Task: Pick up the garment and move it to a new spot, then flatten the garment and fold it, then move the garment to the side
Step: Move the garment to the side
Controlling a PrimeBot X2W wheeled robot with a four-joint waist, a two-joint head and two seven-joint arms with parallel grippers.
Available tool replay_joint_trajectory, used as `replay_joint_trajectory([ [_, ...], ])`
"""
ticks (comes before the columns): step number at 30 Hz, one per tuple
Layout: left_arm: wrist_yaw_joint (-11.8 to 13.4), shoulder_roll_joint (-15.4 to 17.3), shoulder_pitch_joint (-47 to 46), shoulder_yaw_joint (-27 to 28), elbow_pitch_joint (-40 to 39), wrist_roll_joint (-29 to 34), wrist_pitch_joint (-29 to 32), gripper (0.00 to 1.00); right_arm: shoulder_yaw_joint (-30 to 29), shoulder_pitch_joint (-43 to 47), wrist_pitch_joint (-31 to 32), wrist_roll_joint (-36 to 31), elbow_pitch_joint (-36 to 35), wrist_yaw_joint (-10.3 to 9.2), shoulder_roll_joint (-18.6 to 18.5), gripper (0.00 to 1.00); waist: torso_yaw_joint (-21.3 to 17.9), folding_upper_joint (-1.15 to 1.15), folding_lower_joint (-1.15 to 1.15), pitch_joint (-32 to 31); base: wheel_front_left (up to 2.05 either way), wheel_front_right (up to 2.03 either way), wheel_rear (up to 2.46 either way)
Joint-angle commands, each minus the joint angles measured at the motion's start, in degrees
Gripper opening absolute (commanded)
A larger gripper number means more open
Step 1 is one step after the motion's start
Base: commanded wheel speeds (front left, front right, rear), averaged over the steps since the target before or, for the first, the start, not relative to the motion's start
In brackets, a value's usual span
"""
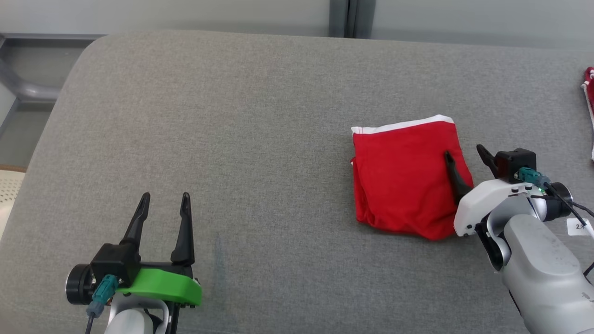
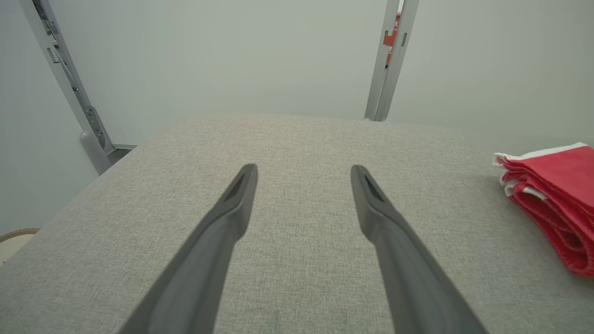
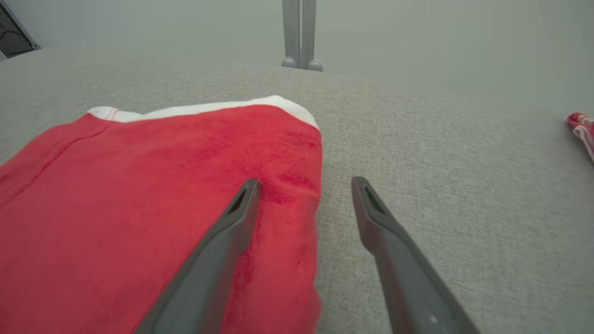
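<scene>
Garment [image 1: 403, 178]: red, with a white band along its far edge, folded into a rough square. It lies on the grey surface [image 1: 260, 116], right of centre.

Right hand [image 1: 464, 151]: spread wide, holding nothing. It straddles the garment's right edge, with one finger above the red fabric and the other above bare surface just beside it. Cannot tell whether the inner finger touches the fabric.

Left hand [image 1: 166, 195]: also spread wide and empty, over bare surface at the near left, well apart from the garment.

Left wrist view: the garment's stacked layers [image 2: 557, 195] show at the right.

Another red-and-white cloth [image 1: 589, 88] lies at the surface's far right edge, well apart from both hands.
</scene>
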Motion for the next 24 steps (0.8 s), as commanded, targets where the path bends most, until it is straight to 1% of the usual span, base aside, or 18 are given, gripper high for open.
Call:
replay_joint_trajectory([
  [1, 0.33, 0.17, -1.06, -0.12, 0.08, -0.14, -0.14, 1.00, 0.18, -0.91, -0.21, 0.64, 1.66, -0.02, 0.09, 1.00, 1.44, 0.00, 0.00, 1.61, 0.00, 0.00, 0.00],
  [3, 0.39, 0.17, -1.41, -0.42, 0.28, -0.36, -0.14, 1.00, 0.74, -1.46, 0.06, 1.21, 4.59, -0.02, 0.33, 1.00, 1.78, 0.00, 0.00, 2.00, 0.00, 0.00, 0.00],
  [9, 0.91, 0.17, -1.73, -1.16, 0.29, -0.78, -0.14, 1.00, 2.80, -1.71, 0.06, 3.39, 10.53, -0.02, 1.58, 1.00, 2.08, 0.00, 0.00, 2.41, 0.00, 0.00, 0.00],
  [10, 1.02, 0.17, -1.70, -1.19, 0.26, -0.86, -0.14, 1.00, 3.13, -1.65, 0.07, 3.86, 11.08, -0.02, 1.87, 0.97, 2.01, 0.00, 0.00, 2.42, 0.00, 0.00, 0.00],
  [11, 1.13, 0.17, -1.62, -1.17, 0.23, -0.91, -0.14, 1.00, 3.61, -1.64, 0.07, 4.63, 11.45, -0.02, 2.19, 0.19, 1.85, 0.00, 0.00, 2.41, 0.00, 0.00, 0.00],
  [12, 1.28, 0.17, -1.52, -1.15, 0.22, -1.04, -0.14, 1.00, 4.06, -1.74, -0.05, 5.29, 11.67, -0.02, 2.31, 0.00, 1.66, 0.00, 0.00, 2.37, 0.00, 0.00, 0.00],
  [17, 1.53, 0.17, -1.61, -1.36, -0.07, -1.23, -0.14, 1.00, 6.34, -3.57, -0.61, 6.78, 11.33, -0.08, 0.89, 0.00, 0.42, 0.00, 0.00, 2.53, 0.00, 0.00, 0.00],
  [21, 1.38, 0.16, -2.53, -1.57, -0.54, -0.92, -0.14, 1.00, 9.10, -6.55, -0.90, 6.92, 9.73, -0.08, -1.25, 0.00, -1.12, 0.00, 0.00, 4.04, 0.00, 0.00, 0.00],
  [24, 1.29, 0.17, -3.61, -1.89, -1.03, -0.73, -0.14, 1.00, 12.06, -9.40, -0.52, 6.98, 8.35, -0.07, -3.63, 0.00, -2.71, 0.00, 0.00, 6.11, 0.00, 0.00, 0.00],
])
